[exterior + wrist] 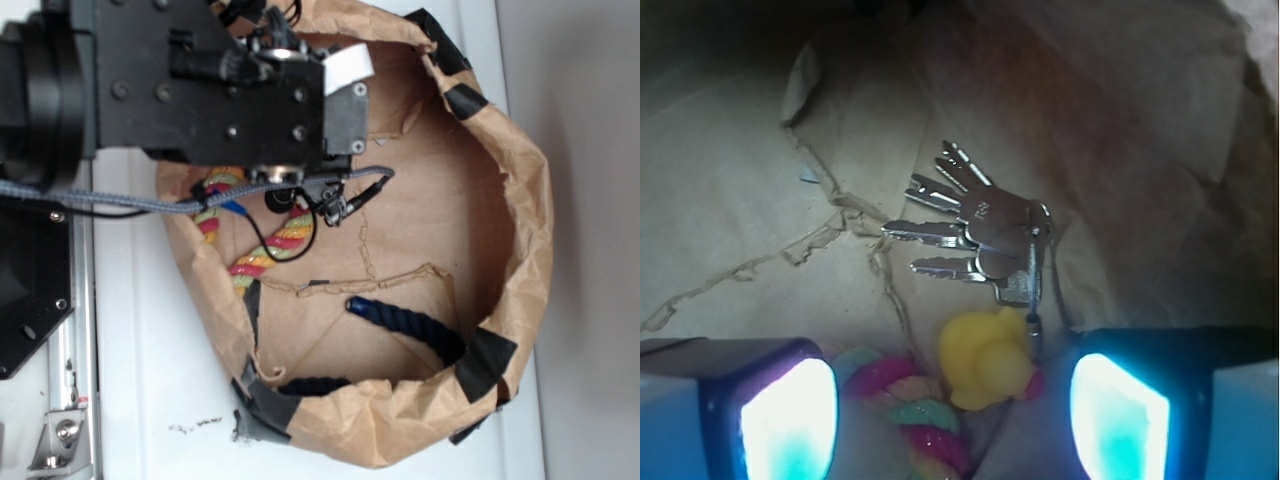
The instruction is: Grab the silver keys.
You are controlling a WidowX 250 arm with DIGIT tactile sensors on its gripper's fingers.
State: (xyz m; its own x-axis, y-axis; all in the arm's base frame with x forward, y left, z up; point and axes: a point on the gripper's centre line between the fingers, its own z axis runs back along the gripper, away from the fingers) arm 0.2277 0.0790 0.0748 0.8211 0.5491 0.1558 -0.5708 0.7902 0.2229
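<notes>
In the wrist view the hand [955, 420] is spread wide, its two glowing fingers [790, 420] at the bottom corners with a broad gap between them and nothing pinched. The silver keys [980, 235] lie ahead of the hand, just beyond the gap and a little toward the right-hand finger, flat on the brown paper. It is one bunch on a single ring; four blades fan out clearly to the left, and whether more lie beneath them cannot be told. A thin dark cord runs from the ring back toward the hand.

One yellow rubber duck [988, 362] sits between the keys and the hand, right in the gap between the fingers, touching or nearly touching the near edge of the bunch. One multicoloured rope [905, 405] of pink, yellow and green strands curls just left of the duck, close to the left-hand finger.

In the exterior view the black arm covers the upper left part of a crumpled brown paper basin [520, 200] patched with black tape; keys and duck are hidden beneath the arm. The same multicoloured rope [270, 245] shows just below the arm, and one dark blue rope [410, 325] lies well apart from it along the bottom paper wall. The basin rests on a white tabletop [150, 380].
</notes>
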